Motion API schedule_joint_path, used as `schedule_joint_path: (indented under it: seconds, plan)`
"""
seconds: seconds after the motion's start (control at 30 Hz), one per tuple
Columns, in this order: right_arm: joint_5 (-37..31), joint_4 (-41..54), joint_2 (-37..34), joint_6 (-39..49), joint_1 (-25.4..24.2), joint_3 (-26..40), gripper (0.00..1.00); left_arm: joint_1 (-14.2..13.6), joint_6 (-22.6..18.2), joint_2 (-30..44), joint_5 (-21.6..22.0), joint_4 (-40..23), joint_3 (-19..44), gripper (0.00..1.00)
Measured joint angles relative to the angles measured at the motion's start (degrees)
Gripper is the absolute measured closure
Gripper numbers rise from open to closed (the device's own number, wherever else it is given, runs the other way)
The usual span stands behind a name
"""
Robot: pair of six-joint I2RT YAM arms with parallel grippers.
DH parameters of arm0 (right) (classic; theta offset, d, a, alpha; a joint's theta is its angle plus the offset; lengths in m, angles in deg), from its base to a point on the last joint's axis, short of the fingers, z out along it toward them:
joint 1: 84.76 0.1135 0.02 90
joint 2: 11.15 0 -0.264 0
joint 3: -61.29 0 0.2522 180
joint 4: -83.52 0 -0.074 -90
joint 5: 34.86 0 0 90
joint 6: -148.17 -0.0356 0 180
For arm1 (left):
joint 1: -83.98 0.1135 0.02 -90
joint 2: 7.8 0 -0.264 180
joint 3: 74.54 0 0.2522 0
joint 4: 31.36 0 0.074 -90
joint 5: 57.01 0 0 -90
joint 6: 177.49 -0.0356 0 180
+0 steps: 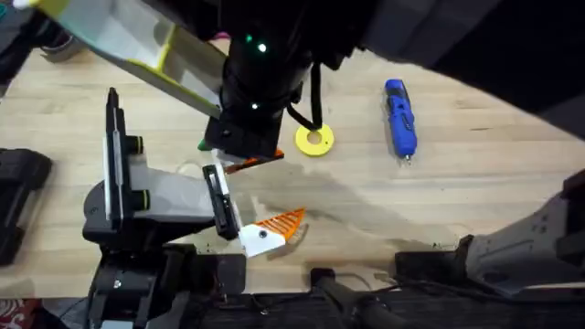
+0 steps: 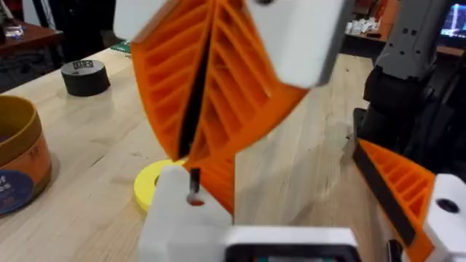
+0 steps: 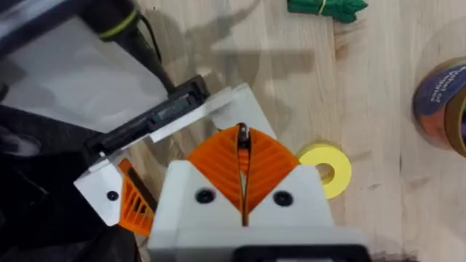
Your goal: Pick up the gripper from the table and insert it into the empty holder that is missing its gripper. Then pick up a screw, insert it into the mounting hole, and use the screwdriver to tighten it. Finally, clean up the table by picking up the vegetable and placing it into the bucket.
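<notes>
The screw (image 3: 242,137) is clamped between the closed pads of the right gripper (image 3: 242,149), which I see directly over the white holder (image 3: 218,102) near the table's middle. The left gripper is open. The yellow disc (image 1: 313,140) lies near the holder. The screwdriver (image 1: 399,117) lies well apart, farther right. The vegetable (image 3: 325,7) rests on the table outside the bucket (image 3: 444,102).

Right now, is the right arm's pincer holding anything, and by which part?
Yes. The right pincer is shut on what looks like a screw, its shaft pinched between the orange pads, one end past their tips.
</notes>
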Motion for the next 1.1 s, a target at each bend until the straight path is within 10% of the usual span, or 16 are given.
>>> schedule_joint_path:
  seconds: [1.1]
  plan:
    - [0.02, -0.06, 0.00, 0.00, 0.16, -0.94, 0.996, 0.00, 0.00, 0.01, 0.00, -0.01, 0.00, 0.015]
